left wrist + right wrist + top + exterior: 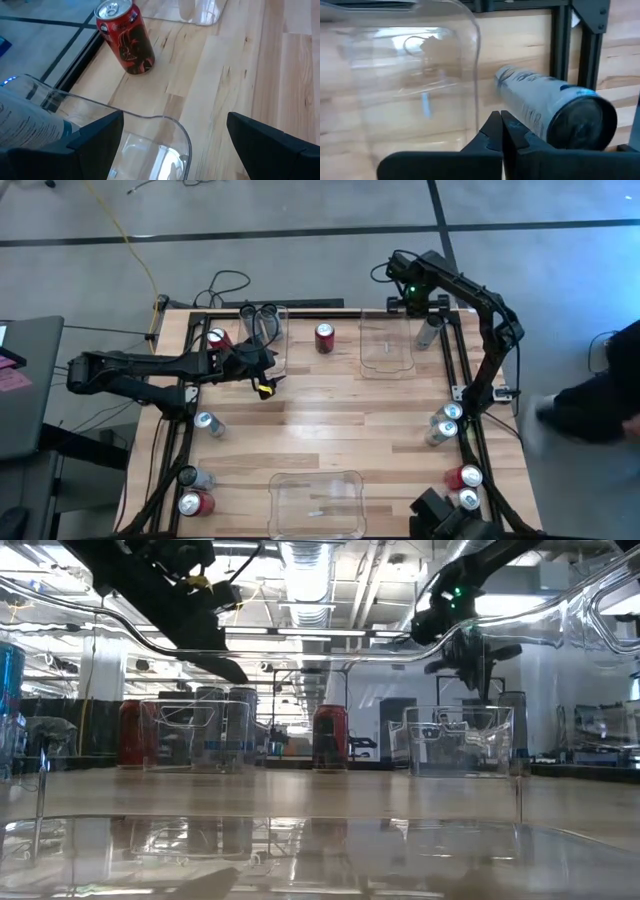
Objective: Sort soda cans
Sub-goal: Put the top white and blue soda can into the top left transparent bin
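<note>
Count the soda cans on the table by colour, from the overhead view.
Red cylindrical metal cans: 4
Silver-and-blue metal cans: 8; two stand in the clear plastic bin, and the colour of one, by the left edge, is less sure
Total: 12

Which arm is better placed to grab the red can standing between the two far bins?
Likely left. The left gripper hangs open over the far left bin, and the red can is ahead of it. The right gripper is shut beside a silver-blue can.
</note>
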You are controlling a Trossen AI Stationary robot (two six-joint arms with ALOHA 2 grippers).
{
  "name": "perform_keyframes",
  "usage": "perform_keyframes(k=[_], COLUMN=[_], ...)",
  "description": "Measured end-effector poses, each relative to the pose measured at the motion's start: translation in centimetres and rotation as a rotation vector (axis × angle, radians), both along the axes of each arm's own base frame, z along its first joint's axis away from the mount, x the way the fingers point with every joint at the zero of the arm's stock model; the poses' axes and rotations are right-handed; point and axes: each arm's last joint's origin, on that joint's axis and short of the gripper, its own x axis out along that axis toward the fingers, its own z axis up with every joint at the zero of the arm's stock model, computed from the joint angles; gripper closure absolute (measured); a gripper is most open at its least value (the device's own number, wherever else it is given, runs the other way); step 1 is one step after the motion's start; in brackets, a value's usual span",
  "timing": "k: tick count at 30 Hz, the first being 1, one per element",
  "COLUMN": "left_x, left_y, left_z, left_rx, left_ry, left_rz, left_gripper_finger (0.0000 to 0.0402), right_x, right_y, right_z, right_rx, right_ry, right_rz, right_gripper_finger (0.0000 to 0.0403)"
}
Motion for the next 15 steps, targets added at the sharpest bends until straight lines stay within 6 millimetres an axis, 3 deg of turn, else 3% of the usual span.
perform_keyframes(k=[9,15], left_x=[0.0,0.0], left_y=[0.0,0.0], left_z=[0.1,0.0], left_rx=[0.008,0.008], left_ry=[-0.003,0.002], left_rz=[-0.005,-0.006], left_gripper_finger=[0.0052,0.0052], right_x=[0.0,-0.9], right_y=[0.1,-0.7], right_z=[4.9,5.7], right_rx=[-0.044,-0.064], right_ry=[-0.072,-0.1], right_rz=[0.097,0.051], right_gripper_finger=[0.0364,0.0337])
